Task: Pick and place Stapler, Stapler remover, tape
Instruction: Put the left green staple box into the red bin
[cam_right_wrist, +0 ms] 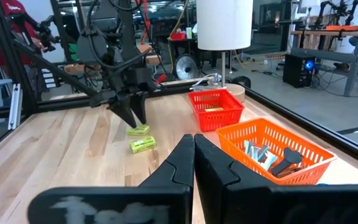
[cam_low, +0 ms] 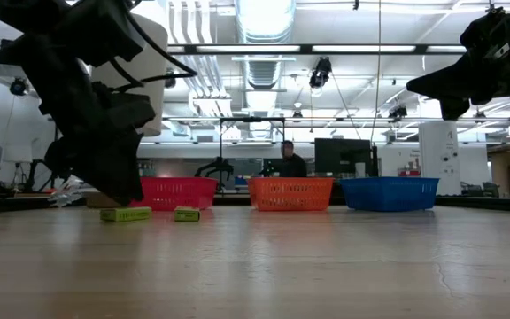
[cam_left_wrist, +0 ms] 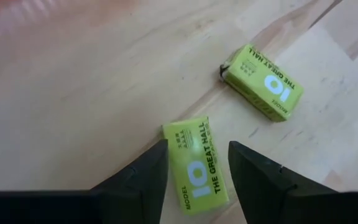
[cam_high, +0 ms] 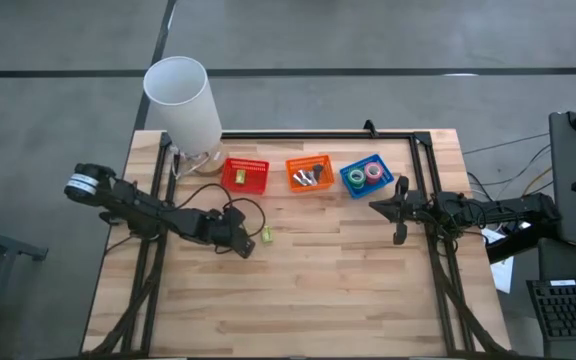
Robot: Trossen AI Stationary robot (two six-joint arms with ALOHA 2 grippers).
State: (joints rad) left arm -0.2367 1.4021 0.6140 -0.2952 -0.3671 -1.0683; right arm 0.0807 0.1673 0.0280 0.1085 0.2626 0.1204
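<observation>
Step in hand: a pick — the left pincer hangs low over the worktop with its fingers parted, straddling 1 of 2 green staple boxes.
Box under the pincer: the near box lies flat between the 2 fingertips, not yet gripped — a gap shows on both sides.
Second box: the far box lies just beyond the pincer, apart from the first.
Baskets: the red basket stands a short way past the left pincer; the orange basket and the blue basket, holding the tape rolls, lie nearer the right arm.
Right pincer: right pincer closed and empty, waiting near the blue basket.
Next move, by my reading: close squarely on the near box's long sides, lift clear of its neighbour, then carry it to the red basket.
</observation>
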